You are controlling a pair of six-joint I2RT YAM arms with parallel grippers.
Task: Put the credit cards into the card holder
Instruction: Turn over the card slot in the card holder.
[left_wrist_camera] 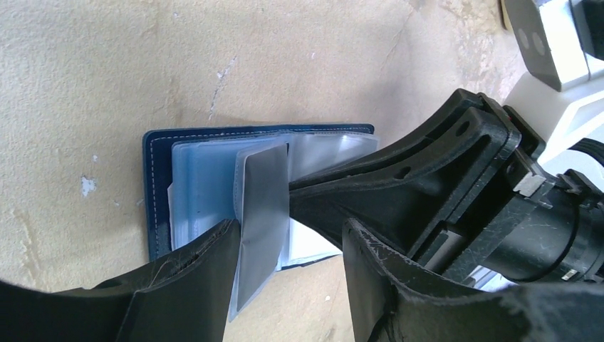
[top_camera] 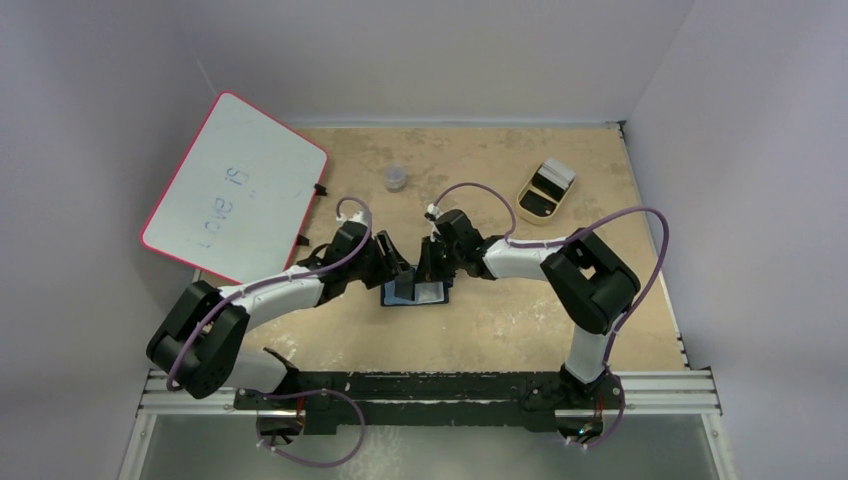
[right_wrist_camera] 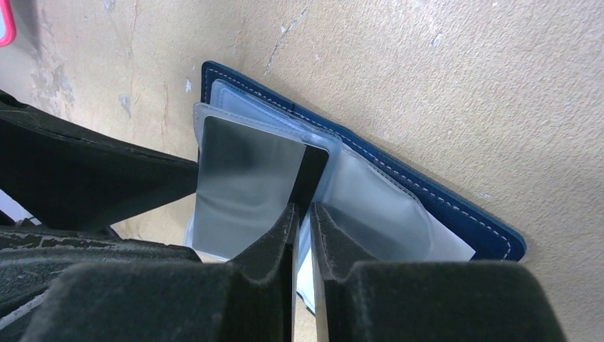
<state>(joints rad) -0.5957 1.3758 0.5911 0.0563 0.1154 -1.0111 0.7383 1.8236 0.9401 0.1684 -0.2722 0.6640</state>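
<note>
The navy card holder (top_camera: 432,295) lies open on the table, its clear inner sleeves (left_wrist_camera: 203,185) facing up. It also shows in the right wrist view (right_wrist_camera: 441,196). A grey credit card (right_wrist_camera: 242,185) with a dark stripe stands on edge over the sleeves, its lower end at a sleeve. My right gripper (right_wrist_camera: 303,214) is shut on the card's striped edge. In the left wrist view the card (left_wrist_camera: 262,206) rests beside my left finger. My left gripper (left_wrist_camera: 292,260) is open and straddles the card. Both grippers meet over the holder, left (top_camera: 396,272) and right (top_camera: 430,262).
A pink-edged whiteboard (top_camera: 235,185) leans at the back left. A small clear cup (top_camera: 396,178) stands behind the grippers. A tan oval tray (top_camera: 545,192) sits at the back right. The table's right edge runs along the wall.
</note>
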